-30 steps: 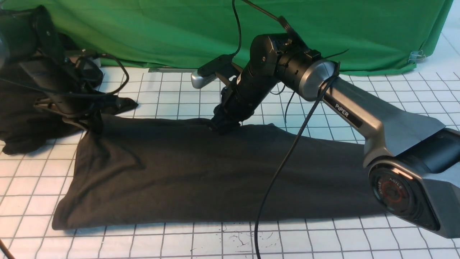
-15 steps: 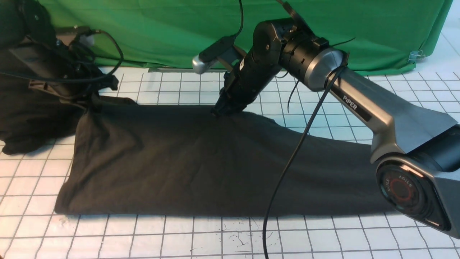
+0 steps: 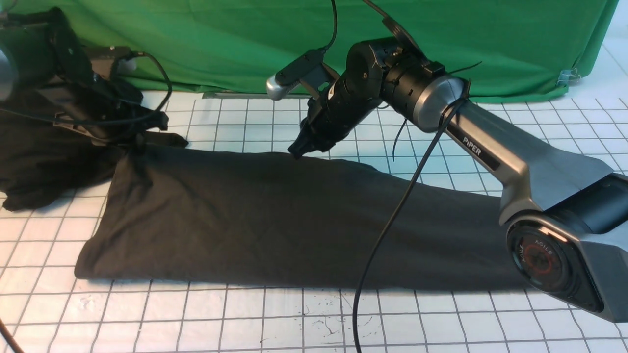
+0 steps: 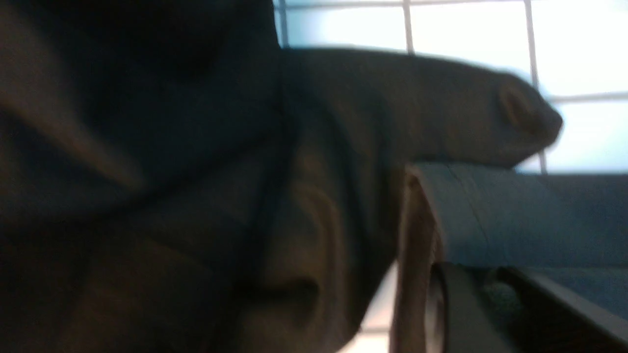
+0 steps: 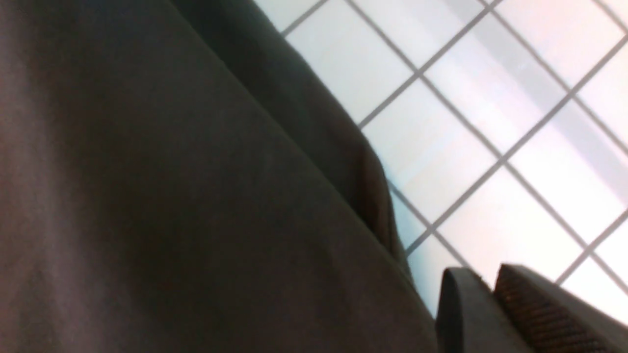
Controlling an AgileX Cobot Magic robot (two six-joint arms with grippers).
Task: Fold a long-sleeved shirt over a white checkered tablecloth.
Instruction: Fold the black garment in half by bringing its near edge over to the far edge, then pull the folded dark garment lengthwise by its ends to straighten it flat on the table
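The long-sleeved shirt lies as a long dark band across the white checkered tablecloth; no print shows. My right gripper hovers just over the shirt's far edge, near its middle. In the right wrist view its fingers stand a little apart and empty, with the shirt's edge beside them. My left gripper sits at the shirt's far left corner. In the blurred left wrist view its fingers are slightly parted, with a fold of shirt against the tips.
A second black garment is heaped at the far left, under my left arm. The green backdrop closes off the far side. A black cable hangs from my right arm across the shirt. Ink specks mark the cloth in front.
My right gripper rose from the shirt's far edge and let it go; the edge now lies flat. My left gripper moved a little toward the far side, still near the corner, and its fingers parted.
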